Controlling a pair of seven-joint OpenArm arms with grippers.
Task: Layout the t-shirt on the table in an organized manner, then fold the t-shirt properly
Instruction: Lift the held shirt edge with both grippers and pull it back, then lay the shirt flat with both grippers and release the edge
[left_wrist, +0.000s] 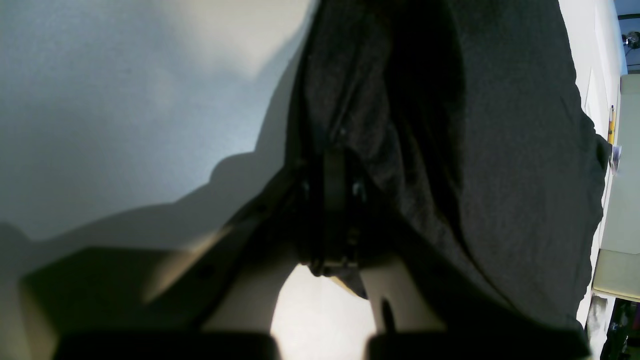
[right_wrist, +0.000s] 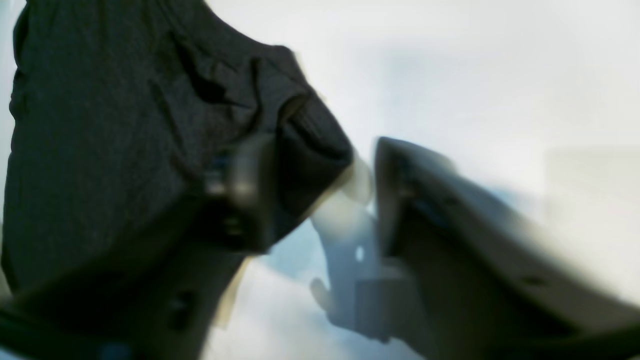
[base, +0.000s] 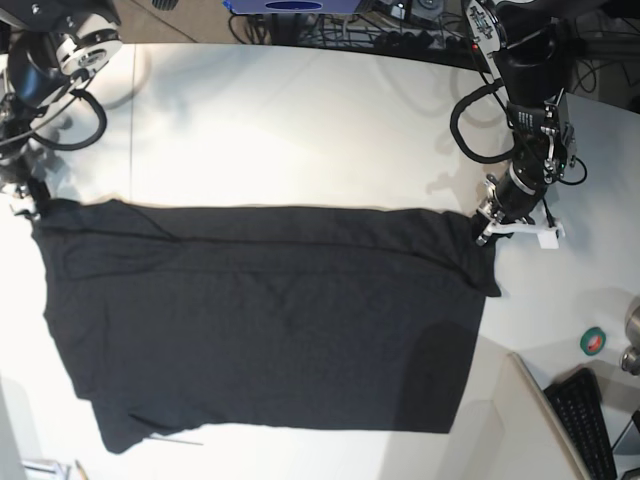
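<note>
Shirt: the black soft cotton t-shirt (base: 270, 320) lies spread wide and mostly flat on the table, plain black side up, its long upper edge stretched between the two grippers; no print shows.
Table: the large off-white matte tabletop (base: 300, 130) extends well past the cloth at the top and right of the base view.
Left gripper: the left gripper (left_wrist: 334, 200), at the base view's right, has its fingers drawn fully together on a bunched fold of the t-shirt; in the left wrist view dark fabric is pinched between the finger pads and fans out away from the tips and to their right side.
Left corner of cloth: beyond the left fingertips the shirt's corner hangs a little below the stretched edge, with bare table just past it.
Right gripper: the right gripper (right_wrist: 320, 185), at the base view's left, shows its fingers partway apart in a blurred right wrist view; a rolled hem of the t-shirt sits against the left-hand finger (right_wrist: 240, 190), while the other finger stands clear of the cloth with pale table showing in the gap.
Right grip: whether the cloth is actually pinched there I cannot tell.
Nearby: a small green tape roll (base: 593, 341) and a black keyboard (base: 585, 420) sit well apart from the left fingers, on the same tabletop.
</note>
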